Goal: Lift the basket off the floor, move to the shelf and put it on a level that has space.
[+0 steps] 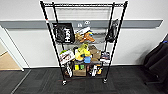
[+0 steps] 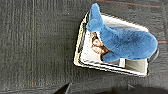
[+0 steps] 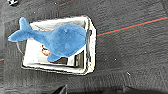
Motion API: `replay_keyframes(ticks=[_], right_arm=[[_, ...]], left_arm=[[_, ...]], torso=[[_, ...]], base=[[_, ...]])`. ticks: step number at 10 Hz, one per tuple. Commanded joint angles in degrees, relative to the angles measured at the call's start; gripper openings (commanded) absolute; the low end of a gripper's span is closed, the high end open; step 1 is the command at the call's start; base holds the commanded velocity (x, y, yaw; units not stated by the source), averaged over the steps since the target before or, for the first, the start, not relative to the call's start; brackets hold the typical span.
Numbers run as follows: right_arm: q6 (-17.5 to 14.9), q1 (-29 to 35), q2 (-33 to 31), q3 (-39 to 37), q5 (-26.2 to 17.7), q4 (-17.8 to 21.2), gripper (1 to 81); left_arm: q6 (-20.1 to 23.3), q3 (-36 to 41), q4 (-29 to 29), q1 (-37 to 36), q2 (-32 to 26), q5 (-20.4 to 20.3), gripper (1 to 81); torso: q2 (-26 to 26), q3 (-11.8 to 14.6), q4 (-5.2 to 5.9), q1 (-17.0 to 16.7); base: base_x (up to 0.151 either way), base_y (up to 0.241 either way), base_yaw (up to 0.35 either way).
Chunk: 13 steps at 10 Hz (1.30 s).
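Dark carpet floor (image 1: 37, 80) is seen nearest in the head view, with the shelf (image 1: 83, 42) behind it, its top level (image 1: 82, 5) bare. From the left wrist, the basket (image 2: 82, 56) is seen on the floor, a blue plush whale (image 2: 125, 41) inside; lifting is judged not yet done. From the right wrist, the basket (image 3: 91, 42) is shown below; whether either pincer is released cannot be told.
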Motion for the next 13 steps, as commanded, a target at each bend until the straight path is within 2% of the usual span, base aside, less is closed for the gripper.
replay_keyframes(ticks=[1, 5, 6, 7, 9, 13], right_arm=[[0.34, 5.6, -0.73, 0.15, -2.81, 1.36, 81.1], [0.34, 7.19, -0.47, 0.15, -4.13, 1.89, 81.1], [0.34, 7.45, -0.47, 0.24, -4.13, 2.24, 81.1], [0.34, 7.71, -0.38, 0.33, -4.13, 2.33, 81.1], [0.34, 8.33, -0.2, 0.5, -4.13, 2.77, 81.1], [0.34, 8.86, 0.59, 0.41, -5.27, 3.12, 81.1]], left_arm=[[-0.04, -0.11, 0.32, -5.78, -0.52, 2.98, 81.1], [-0.04, -0.11, 0.23, -6.75, -0.17, 2.89, 81.1], [-0.04, -0.11, 0.23, -6.93, 0.0, 2.54, 81.1], [-0.04, -0.11, 0.23, -7.19, 0.09, 2.19, 81.1], [-0.04, -0.11, 0.23, -8.06, 0.53, 2.1, 81.1], [0.22, -2.66, 0.32, -9.82, 4.13, 2.19, 81.1]], torso=[[-5.62, -5.2, 0.0, 3.62], [-13.49, -12.44, 0.0, 8.63], [-15.44, -8.96, 0.0, 9.87], [-17.03, -10.47, 0.0, 10.93], [-19.85, -11.32, 0.0, 12.72], [-27.81, -11.47, 0.0, 17.7]], base=[[0.0, 0.0, 0.0], [0.0, 0.0, 0.0], [0.0, 0.0, 0.0], [0.0, 0.0, 0.0], [0.0, 0.0, 0.0], [0.0, 0.0, 0.0]])
